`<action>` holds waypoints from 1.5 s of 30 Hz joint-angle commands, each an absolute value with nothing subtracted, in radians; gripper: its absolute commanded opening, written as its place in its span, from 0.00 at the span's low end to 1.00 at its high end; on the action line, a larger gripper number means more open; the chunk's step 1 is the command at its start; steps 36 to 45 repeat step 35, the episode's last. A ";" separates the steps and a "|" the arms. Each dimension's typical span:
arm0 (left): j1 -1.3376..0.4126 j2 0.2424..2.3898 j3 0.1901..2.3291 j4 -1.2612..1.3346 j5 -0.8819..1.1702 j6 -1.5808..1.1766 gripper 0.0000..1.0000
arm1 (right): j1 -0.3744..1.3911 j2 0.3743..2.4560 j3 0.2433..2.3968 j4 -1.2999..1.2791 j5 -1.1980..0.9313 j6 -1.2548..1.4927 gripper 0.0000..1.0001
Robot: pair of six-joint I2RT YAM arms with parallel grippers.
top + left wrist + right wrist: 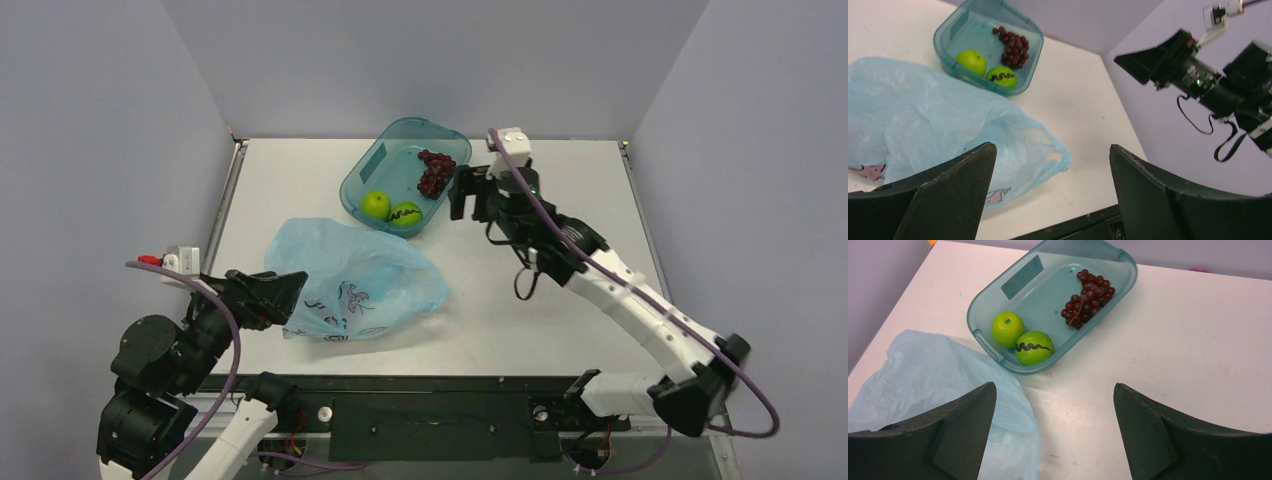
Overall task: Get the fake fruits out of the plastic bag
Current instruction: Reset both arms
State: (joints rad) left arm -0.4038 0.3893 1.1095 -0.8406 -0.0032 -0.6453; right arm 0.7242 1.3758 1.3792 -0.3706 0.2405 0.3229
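The dark red grapes [435,172], a plain green fruit [376,205] and a green fruit with a dark squiggle [406,214] lie in a teal transparent tub [365,170]. They show too in the right wrist view: grapes [1087,298], plain fruit [1007,328], squiggle fruit [1033,347]. The light blue plastic bag [355,278] lies crumpled in front of the tub. My left gripper [290,292] is open and empty at the bag's near-left edge. My right gripper [466,198] is open and empty, raised just right of the tub.
The tub [948,45] stands at the back middle of the white table [540,310]. Grey walls close in the left, back and right sides. The table's black front rail [420,380] runs along the near edge.
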 commanded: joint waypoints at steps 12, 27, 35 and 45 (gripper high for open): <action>-0.402 0.319 1.285 -0.673 -0.107 -0.590 0.88 | 0.721 0.646 1.123 -0.525 0.528 0.328 0.87; -0.402 0.295 1.282 -0.688 -0.113 -0.590 0.90 | 0.722 0.481 1.128 -0.593 0.638 0.368 0.88; -0.403 0.303 1.278 -0.689 -0.108 -0.583 0.91 | 0.722 0.463 1.144 -0.593 0.651 0.368 0.88; -0.403 0.303 1.278 -0.689 -0.108 -0.583 0.91 | 0.722 0.463 1.144 -0.593 0.651 0.368 0.88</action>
